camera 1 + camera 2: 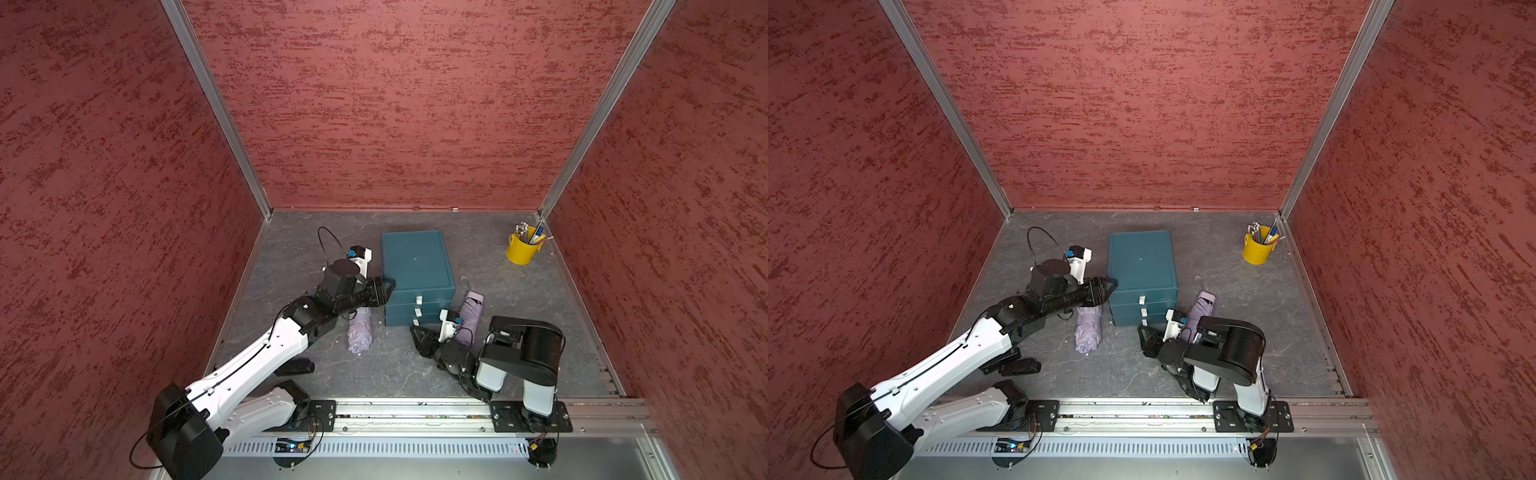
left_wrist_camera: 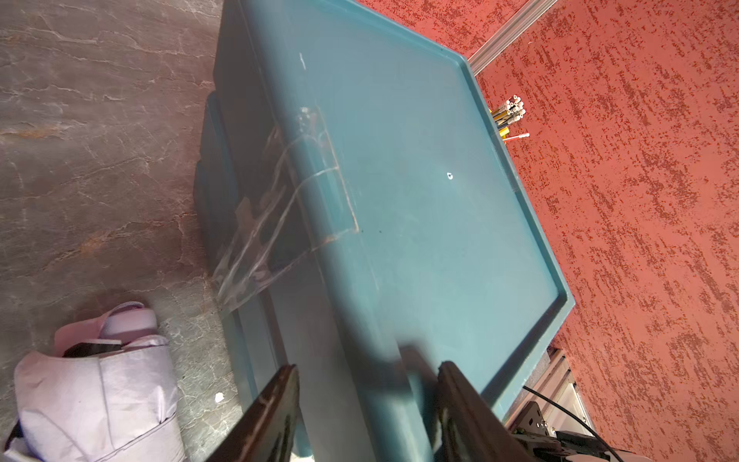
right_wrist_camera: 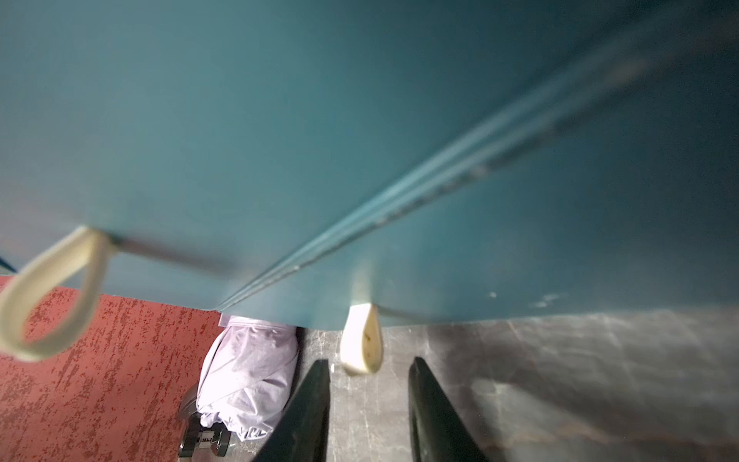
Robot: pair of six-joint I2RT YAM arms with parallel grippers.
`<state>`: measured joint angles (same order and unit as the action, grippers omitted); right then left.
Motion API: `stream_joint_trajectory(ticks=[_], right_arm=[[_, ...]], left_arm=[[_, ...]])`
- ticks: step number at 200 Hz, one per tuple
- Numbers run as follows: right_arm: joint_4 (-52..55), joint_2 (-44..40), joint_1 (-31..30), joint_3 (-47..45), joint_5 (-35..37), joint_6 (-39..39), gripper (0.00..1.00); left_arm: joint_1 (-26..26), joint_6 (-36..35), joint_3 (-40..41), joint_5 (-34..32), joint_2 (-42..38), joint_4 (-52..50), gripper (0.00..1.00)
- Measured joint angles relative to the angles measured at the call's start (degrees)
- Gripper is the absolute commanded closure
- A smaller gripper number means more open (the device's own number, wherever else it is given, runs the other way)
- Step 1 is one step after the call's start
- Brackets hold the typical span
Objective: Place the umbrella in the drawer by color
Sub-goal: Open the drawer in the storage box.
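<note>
A teal drawer cabinet (image 1: 415, 259) (image 1: 1140, 259) with three shut drawers stands mid-floor. One lilac folded umbrella (image 1: 360, 332) (image 2: 96, 392) (image 3: 248, 372) lies left of it, another (image 1: 471, 309) (image 1: 1200, 309) lies to its right. My left gripper (image 1: 390, 286) (image 2: 370, 366) is open, its jaws straddling the cabinet's (image 2: 420, 180) top front-left edge. My right gripper (image 1: 414, 328) (image 3: 368, 360) is open low at the cabinet's front. The white loop handle (image 3: 362, 344) of the lowest drawer hangs just ahead of its fingertips. A second loop handle (image 3: 52, 296) shows on the drawer above.
A yellow bucket of pens (image 1: 523, 247) (image 1: 1258, 249) stands in the back right corner. Red textured walls close in three sides. The metal rail (image 1: 415, 409) carrying both arm bases runs along the front.
</note>
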<state>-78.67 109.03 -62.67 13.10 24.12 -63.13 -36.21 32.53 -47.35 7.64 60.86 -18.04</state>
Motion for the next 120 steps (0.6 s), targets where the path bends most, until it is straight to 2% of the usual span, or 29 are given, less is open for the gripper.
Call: stream_joint_trajectory(ticks=[25,66,90,120], right_arm=[[0.1,-0.6,0.3,0.0,0.0,0.8,0.67],[0.6,-0.6,2.0,0.0,-1.2,1.1,0.83],[1.6,-1.5,2.2,0.0,-1.7,1.0,1.00],[7.3,-5.7,2.3,0.3,-2.3,1.1,1.00]], left_arm=[[0.0,0.0,0.0,0.0,0.0,0.1,0.45],[0.0,-0.5,-0.3,0.1,0.3,0.1,0.46],[0.0,-0.9,-0.3,0.0,0.3,0.1,0.46],[0.0,-1.0,-0.3,0.0,0.3,0.1,0.46]])
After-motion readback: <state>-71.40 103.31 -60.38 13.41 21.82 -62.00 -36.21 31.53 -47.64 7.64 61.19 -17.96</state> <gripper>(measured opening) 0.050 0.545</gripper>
